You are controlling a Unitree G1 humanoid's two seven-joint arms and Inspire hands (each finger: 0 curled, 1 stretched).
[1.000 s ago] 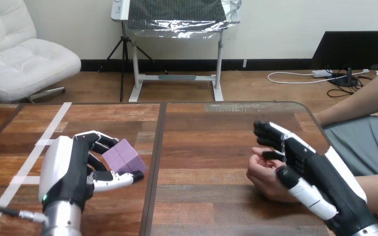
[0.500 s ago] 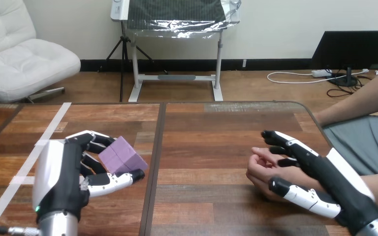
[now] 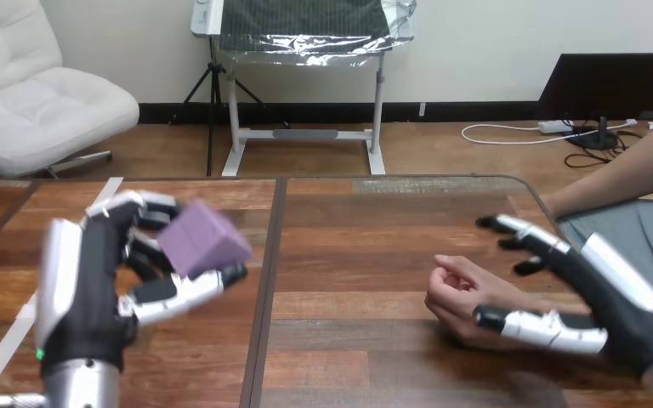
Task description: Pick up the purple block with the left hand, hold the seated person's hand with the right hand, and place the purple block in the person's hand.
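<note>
Observe the left hand (image 3: 92, 285) upright, fingers and thumb clamped on the purple block (image 3: 202, 239). The right hand (image 3: 614, 299) is spread open, held in the air near the person's hand (image 3: 462, 299).

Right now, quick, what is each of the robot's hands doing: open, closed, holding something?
Left hand: closed around the purple block.
Right hand: open, fingers straight, beside the person's hand.
</note>
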